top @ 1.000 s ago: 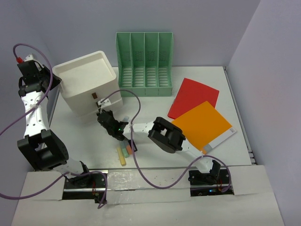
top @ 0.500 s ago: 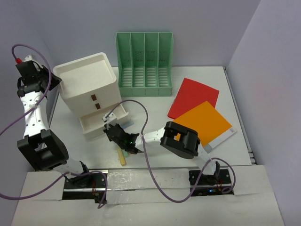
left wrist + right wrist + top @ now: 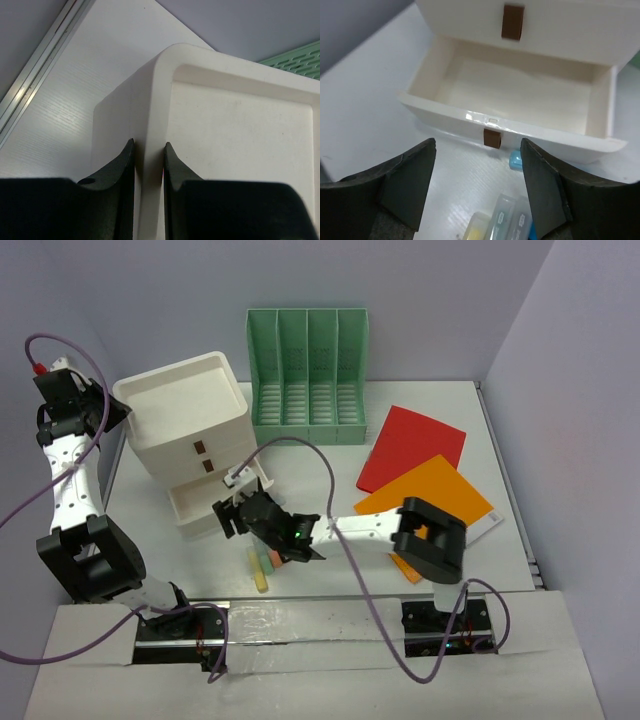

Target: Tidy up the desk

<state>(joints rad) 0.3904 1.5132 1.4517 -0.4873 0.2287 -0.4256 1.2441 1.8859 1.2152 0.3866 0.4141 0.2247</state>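
White surface point(image 3: 450, 405) fills the scene; far left, the left claw point(image 3: 149, 146) pinches the drawer box point(image 3: 185, 400) rim, and the right claw point(image 3: 476, 145) hangs open before its pulled-out bottom drawer point(image 3: 520, 95).

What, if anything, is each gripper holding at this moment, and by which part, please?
The left gripper pinches the white drawer box by its top rim wall, near a corner. The right gripper is open and holds nothing.
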